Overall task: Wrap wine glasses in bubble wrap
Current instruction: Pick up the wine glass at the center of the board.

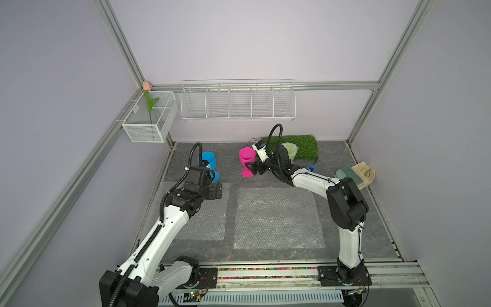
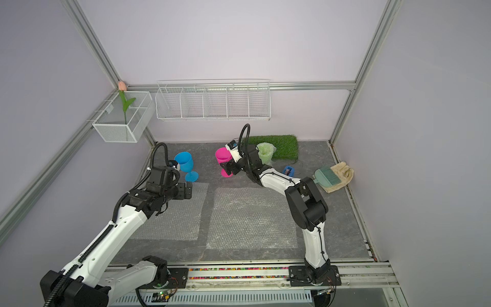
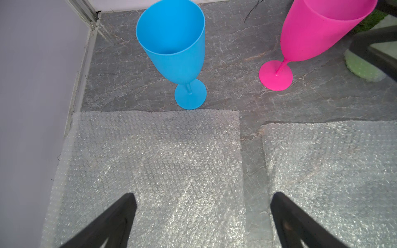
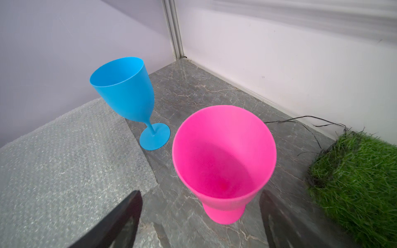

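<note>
Tabletop (image 4: 214, 90): pink goblet (image 4: 223, 163) inside right tool (image 4: 200, 193)

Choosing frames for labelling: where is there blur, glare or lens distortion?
Right wrist view: the near grass mat and the pink goblet are fairly sharp. Left wrist view: sharp, with small glints on the bubble wrap; the blue goblet splays outward, wide-angle distortion. Both top views: soft even light, no glare.
</note>
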Controlling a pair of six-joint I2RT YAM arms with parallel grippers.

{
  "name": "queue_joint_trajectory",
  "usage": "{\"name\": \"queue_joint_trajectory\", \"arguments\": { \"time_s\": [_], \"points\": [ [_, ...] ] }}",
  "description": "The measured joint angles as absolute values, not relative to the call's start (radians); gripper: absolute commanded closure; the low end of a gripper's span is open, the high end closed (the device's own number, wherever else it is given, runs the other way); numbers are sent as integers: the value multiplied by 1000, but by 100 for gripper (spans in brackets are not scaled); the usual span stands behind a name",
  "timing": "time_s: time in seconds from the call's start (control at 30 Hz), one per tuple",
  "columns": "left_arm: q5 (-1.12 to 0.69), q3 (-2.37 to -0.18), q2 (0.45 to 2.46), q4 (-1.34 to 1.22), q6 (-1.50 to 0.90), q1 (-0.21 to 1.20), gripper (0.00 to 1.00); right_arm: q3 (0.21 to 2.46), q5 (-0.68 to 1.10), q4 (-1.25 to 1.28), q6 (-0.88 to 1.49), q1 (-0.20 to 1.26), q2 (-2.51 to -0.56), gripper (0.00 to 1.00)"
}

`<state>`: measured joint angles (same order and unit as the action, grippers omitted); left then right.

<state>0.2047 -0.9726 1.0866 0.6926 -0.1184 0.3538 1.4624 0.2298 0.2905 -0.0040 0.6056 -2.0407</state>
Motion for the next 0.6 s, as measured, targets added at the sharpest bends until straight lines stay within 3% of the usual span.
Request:
{"name": "queue_joint_trajectory", "arguments": {
  "time_s": [0.6],
  "points": [
    [162, -972, 1087, 689, -118, 339, 0, 1573, 211, 362, 26, 603, -2209, 11]
  ]
}}
